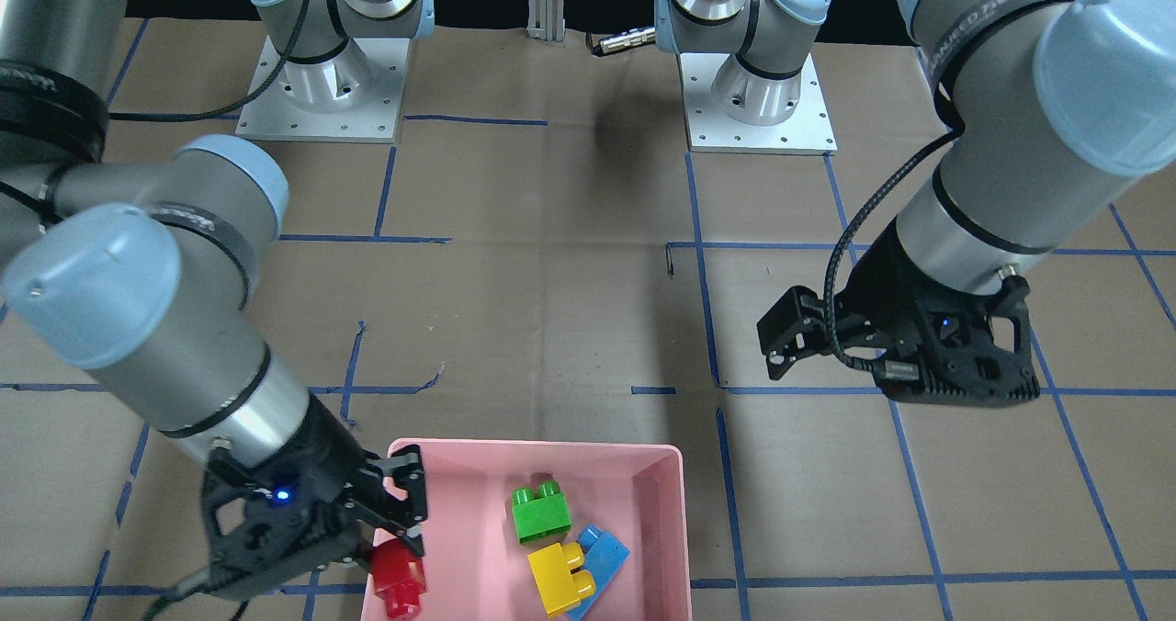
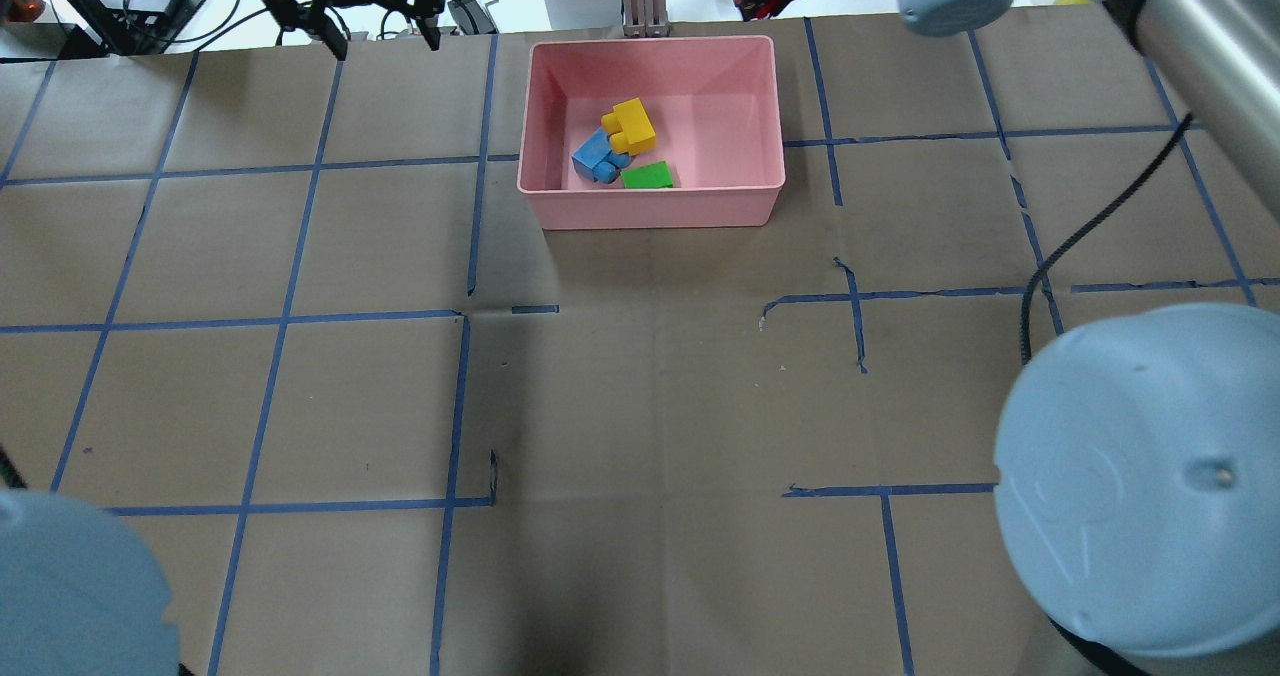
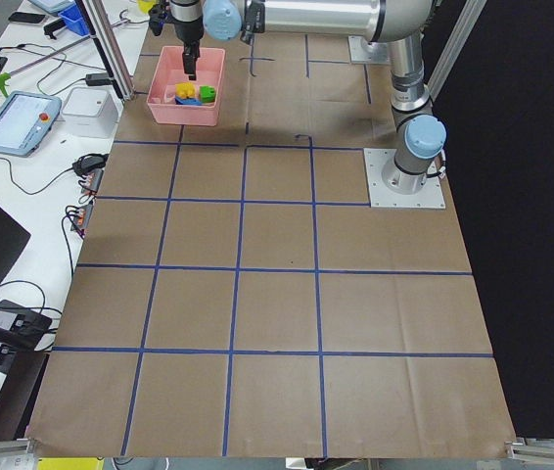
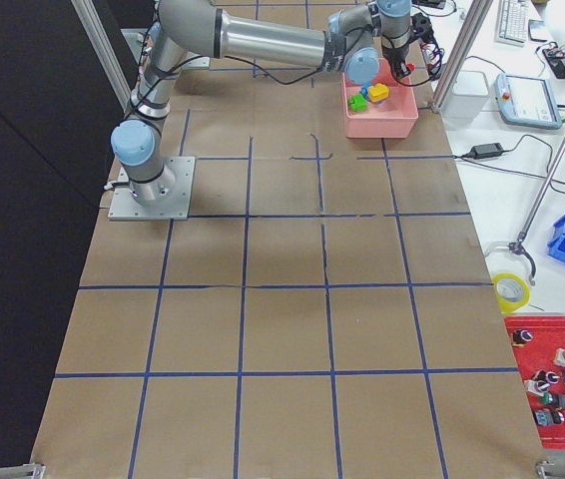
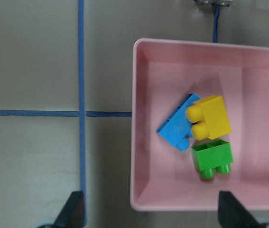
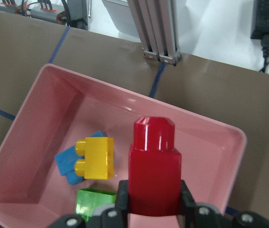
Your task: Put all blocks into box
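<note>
Front view: right end effector sits at the box, over the end wall on the robot's right. Its fingers are clamped on the red brick. The brick's long axis runs straight out from the fingers, stud end toward the operators' side. On the box floor, bunched together: green, yellow, blue. Green's studs point toward the robot. Yellow's studs face blue, and yellow overlaps it. Blue lies diagonal.

Overhead: right end effector is mostly cut off by the top edge. Its grip is unreadable here and red shows as a sliver only. The left end effector shows near the far edge of the table, on the robot's left and well apart from the box, fingers spread. Green's studs are hidden from this angle. Only a flat face shows, close to the near wall.

Left wrist: two fingertips at the bottom of the frame, wide apart. The view looks straight down. Blue's long axis is diagonal, yellow touches it studs-first, and green lies just beside yellow with its studs toward the frame's bottom. Red falls outside this frame.

Right wrist: the only close look at red. It stands upright in frame, single stud on top, base pinched between two black pads, over the box interior. Yellow, blue and green lie lower left of it on the floor.

Side views: the box is small at the far end, the bricks mere colour specks. Finger state is not readable.
</note>
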Action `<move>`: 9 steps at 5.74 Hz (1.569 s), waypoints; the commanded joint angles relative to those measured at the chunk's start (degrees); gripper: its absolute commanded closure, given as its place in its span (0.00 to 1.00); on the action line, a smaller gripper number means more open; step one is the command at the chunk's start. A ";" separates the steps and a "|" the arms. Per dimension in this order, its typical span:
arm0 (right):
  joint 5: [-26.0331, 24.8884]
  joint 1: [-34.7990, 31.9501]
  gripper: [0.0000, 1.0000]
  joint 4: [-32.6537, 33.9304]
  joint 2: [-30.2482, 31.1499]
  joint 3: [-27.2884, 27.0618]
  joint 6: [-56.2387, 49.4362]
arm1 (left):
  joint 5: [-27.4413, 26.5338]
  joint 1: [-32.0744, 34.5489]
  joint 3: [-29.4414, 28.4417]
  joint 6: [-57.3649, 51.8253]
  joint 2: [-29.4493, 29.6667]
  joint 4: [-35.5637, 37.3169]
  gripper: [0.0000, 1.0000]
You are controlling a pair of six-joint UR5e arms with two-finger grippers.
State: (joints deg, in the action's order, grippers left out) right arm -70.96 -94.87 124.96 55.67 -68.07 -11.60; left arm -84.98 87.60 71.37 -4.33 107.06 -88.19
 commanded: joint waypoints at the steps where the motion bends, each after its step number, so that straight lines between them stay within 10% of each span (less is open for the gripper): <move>1: -0.14 -3.73 0.47 5.29 -4.25 -0.04 2.91 | -0.01 -0.41 13.72 -0.60 -12.60 0.47 0.00; 2: -0.58 -3.83 0.00 4.08 -4.43 -0.65 2.90 | -0.10 -0.06 16.14 0.19 -14.75 0.48 0.00; 4: -0.58 -3.57 0.00 1.98 -3.39 -1.01 2.81 | -5.69 0.81 16.43 0.55 -15.39 0.48 0.01; 9: -17.26 2.68 0.01 -42.20 19.59 -1.45 -1.46 | -5.99 3.37 15.64 1.96 -14.77 0.83 0.01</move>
State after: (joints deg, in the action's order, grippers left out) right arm -85.90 -92.38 89.43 70.20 -69.34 -16.52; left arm -91.02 90.98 87.00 -2.17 92.53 -87.37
